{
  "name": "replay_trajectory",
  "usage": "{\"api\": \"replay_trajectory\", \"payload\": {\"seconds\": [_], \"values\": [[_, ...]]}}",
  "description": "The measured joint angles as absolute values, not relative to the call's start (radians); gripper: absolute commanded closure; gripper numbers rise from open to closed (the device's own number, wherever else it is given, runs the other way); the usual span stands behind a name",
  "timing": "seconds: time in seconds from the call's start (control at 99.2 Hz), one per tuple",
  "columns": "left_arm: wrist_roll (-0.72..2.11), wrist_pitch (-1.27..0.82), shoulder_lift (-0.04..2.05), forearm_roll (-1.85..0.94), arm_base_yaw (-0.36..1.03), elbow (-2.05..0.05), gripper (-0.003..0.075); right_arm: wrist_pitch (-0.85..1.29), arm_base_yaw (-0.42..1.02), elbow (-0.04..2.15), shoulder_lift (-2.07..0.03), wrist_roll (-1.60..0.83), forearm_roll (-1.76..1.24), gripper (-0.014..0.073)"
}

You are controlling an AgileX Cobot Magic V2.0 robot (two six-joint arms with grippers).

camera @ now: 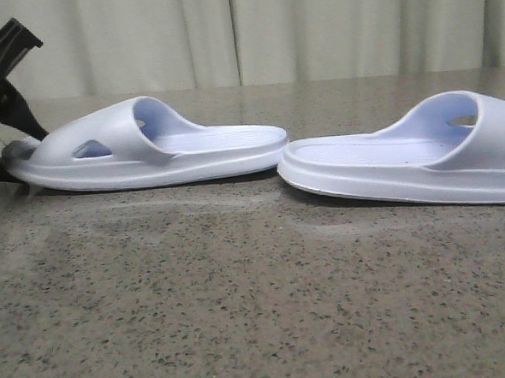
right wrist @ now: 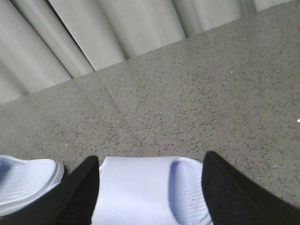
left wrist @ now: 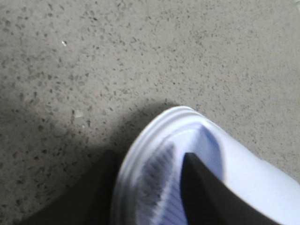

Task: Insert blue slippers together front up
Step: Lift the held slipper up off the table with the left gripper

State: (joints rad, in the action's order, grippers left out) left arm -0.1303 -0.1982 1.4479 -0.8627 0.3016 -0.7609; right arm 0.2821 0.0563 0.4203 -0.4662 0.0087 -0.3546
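Observation:
Two blue slippers lie sole-down on the speckled table, heels facing each other and almost touching. The left slipper points its toe left, and my left gripper is at that toe. In the left wrist view the gripper has one finger outside the toe rim and the other on the ribbed footbed of the slipper, closed on the toe. The right slipper points its strap right. My right gripper is open, its fingers straddling that slipper's strap. It does not show in the front view.
The grey speckled table stretches toward the camera in front of the slippers. A pale curtain hangs behind the table's far edge. The left slipper's heel shows beside my right gripper's finger.

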Motion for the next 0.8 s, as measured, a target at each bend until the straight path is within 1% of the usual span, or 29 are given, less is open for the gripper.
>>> {"api": "replay_trajectory", "payload": {"seconds": [0.04, 0.111, 0.464, 0.635, 0.796], "values": [[-0.13, -0.196, 1.452, -0.863, 0.302, -0.761, 0.0708, 0.282, 0.056, 0.42, -0.466, 0.009, -0.355, 0.019], [-0.128, -0.196, 1.457, -0.863, 0.304, -0.761, 0.0694, 0.282, 0.056, 0.42, -0.466, 0.009, -0.355, 0.019], [-0.128, -0.19, 1.447, -0.896, 0.304, -0.759, 0.0694, 0.251, 0.056, 0.42, -0.466, 0.009, -0.355, 0.019], [-0.128, -0.19, 1.366, -0.9, 0.307, -0.753, 0.0694, 0.251, 0.056, 0.42, -0.466, 0.009, -0.355, 0.019], [-0.128, -0.193, 1.24, -0.9, 0.307, -0.751, 0.0694, 0.249, 0.053, 0.42, -0.466, 0.009, -0.355, 0.019]]}}
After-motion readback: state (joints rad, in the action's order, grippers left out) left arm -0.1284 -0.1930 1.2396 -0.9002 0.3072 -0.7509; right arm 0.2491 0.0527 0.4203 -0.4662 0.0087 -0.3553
